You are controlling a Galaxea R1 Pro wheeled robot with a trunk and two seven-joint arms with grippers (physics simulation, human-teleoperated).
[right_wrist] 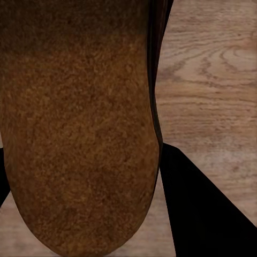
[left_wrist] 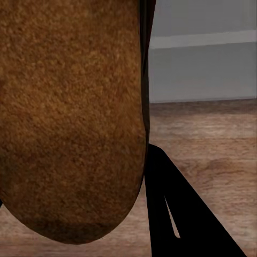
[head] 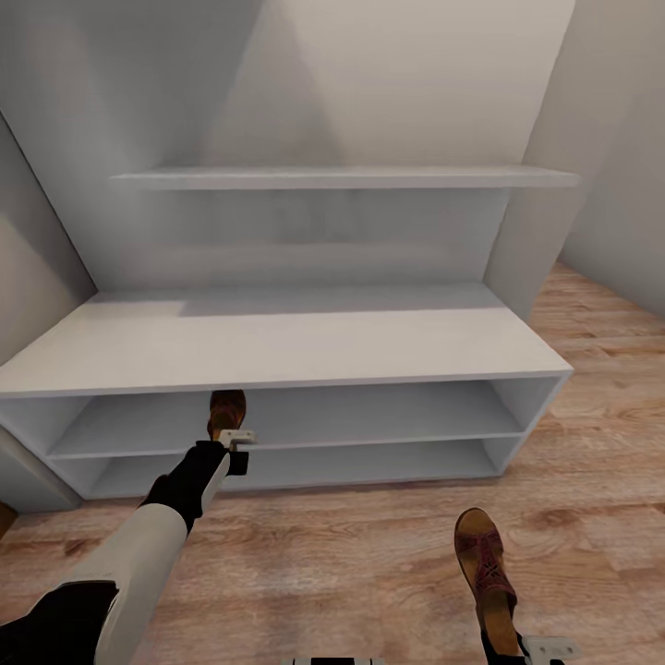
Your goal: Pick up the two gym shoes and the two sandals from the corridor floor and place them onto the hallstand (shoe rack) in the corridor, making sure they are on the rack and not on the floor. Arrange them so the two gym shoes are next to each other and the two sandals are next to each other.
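Our left gripper (head: 233,445) is clenched on one sandal (head: 226,412), its toe poking into the hallstand's (head: 277,344) upper slot beyond the jaws. Our right gripper (head: 536,649) grasps the other sandal (head: 488,573) above the corridor floor (head: 369,554).

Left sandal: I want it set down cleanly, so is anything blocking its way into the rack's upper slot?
Nothing visible does. The left gripper holds the sandal right at the hallstand's upper slot, whose visible shelf looks bare.
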